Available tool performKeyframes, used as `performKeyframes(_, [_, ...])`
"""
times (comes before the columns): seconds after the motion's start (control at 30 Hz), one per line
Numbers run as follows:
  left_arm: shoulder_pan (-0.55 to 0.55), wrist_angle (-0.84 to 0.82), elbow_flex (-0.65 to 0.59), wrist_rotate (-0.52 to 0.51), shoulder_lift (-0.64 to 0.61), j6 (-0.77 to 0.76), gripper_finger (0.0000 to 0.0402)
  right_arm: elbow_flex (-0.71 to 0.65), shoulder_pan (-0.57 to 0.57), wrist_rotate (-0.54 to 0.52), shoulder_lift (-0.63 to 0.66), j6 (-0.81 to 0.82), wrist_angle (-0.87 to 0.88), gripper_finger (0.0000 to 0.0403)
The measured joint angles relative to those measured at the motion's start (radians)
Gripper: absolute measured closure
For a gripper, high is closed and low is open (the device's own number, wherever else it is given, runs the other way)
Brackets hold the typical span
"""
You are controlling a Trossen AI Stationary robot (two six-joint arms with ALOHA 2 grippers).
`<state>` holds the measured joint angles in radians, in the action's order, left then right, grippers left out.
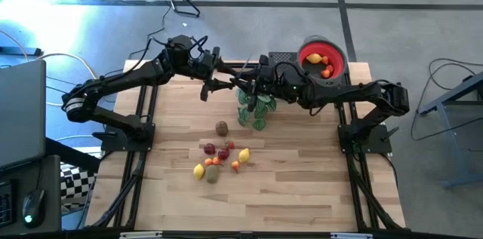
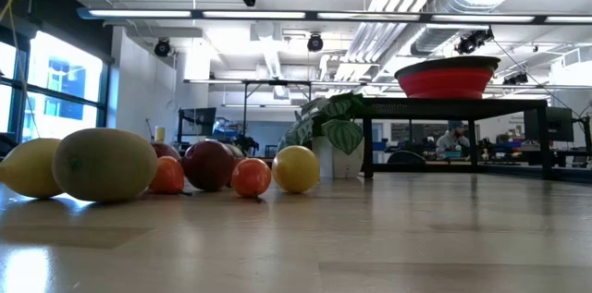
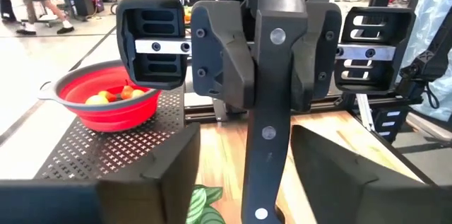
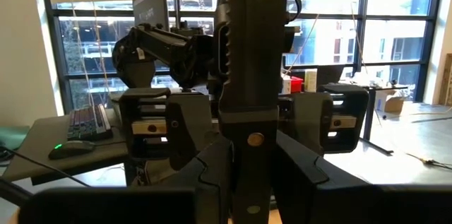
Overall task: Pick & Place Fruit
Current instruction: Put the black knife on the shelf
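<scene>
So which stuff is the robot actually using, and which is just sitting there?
For the job:
- the toy fruit on the table
- the fruit in the bowl
- the red bowl

Just sitting there:
- the leafy plant
- the black stand under the bowl
- the laptop and mouse

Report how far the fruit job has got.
Done: a few fruits lie in the red bowl. In hand: no fruit. Above the table the right pincer clamps a dark bar, and the left pincer stands open around it. Left: the cluster of fruit on the table, about nine pieces.
</scene>
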<state>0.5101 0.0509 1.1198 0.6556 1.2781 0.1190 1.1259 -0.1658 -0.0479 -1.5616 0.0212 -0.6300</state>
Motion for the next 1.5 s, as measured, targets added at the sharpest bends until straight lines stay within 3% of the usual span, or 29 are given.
performKeyframes(0.13, [0.001, 0.000, 0.000, 0.001, 0.000, 0.001, 0.0159, 0.000, 0.000, 0.000, 0.000, 0.000, 0.000, 0.0333])
performKeyframes(0.47, [0.021, -0.035, 0.000, 0.011, -0.023, -0.036, 0.0156, 0.000, 0.000, -0.007, 0.000, 0.001, 0.005, 0.0333])
performKeyframes(0.73, [0.128, -0.150, -0.016, 0.094, -0.202, 0.016, 0.0156, 0.006, 0.002, -0.176, 0.017, 0.027, 0.137, 0.0333])
performKeyframes(1.13, [0.177, -0.189, -0.210, 0.071, -0.320, 0.015, 0.0156, 0.389, -0.014, -0.396, 0.030, 0.161, 0.875, 0.0337])
performKeyframes(1.37, [0.177, -0.130, -0.288, 0.067, -0.322, -0.002, 0.0156, 0.558, -0.102, -0.394, 0.021, 0.281, 1.197, 0.0338])
performKeyframes(1.5, [0.177, -0.096, -0.293, 0.067, -0.322, -0.026, 0.0156, 0.602, -0.171, -0.324, 0.006, 0.326, 1.311, 0.0338])
